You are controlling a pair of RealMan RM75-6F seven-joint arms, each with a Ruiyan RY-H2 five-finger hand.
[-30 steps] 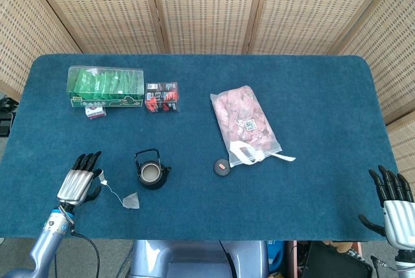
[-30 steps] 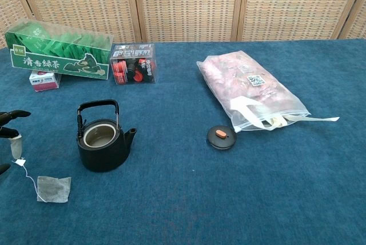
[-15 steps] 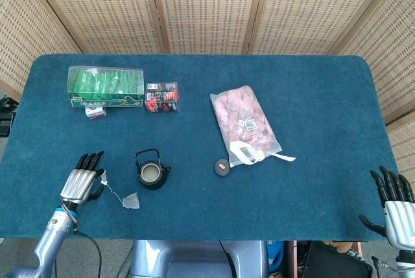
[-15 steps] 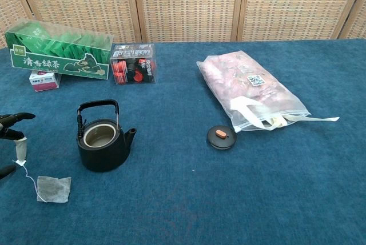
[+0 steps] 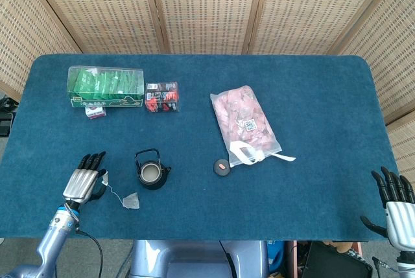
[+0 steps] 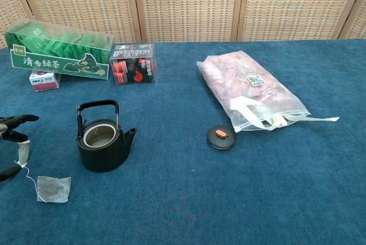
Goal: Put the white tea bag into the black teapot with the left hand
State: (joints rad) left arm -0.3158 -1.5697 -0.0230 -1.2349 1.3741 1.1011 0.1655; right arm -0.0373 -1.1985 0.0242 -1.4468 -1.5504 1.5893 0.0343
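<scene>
A: Where is the tea bag?

B: The tea bag (image 6: 54, 189) lies flat on the blue table (image 5: 311, 96), just left of and in front of the teapot (image 6: 104, 139). Its string runs up to a paper tag (image 6: 23, 152), and the left hand (image 5: 84, 181) pinches that tag between thumb and finger, the other fingers pointing away over the cloth. In the chest view only the fingertips (image 6: 17, 120) show at the left edge.

A: So the bag itself is not lifted?

B: It rests on the cloth; only the tag is up in the hand.

A: And the teapot?

B: Upright, handle raised, mouth uncovered. Its lid (image 6: 221, 137), black with an orange knob, lies well to the right, just beside the pink bag (image 6: 251, 93).

A: The right hand?

B: The right hand (image 5: 394, 201) is at the table's near right corner, fingers spread, nothing in it.

A: What else is there?

B: At the far left a green tea box (image 6: 57, 56) with a small white and red packet (image 6: 46, 79) touching its front, and just right of it a clear box of red and black sachets (image 6: 133, 69). A woven screen (image 5: 207, 6) stands behind the table.
</scene>
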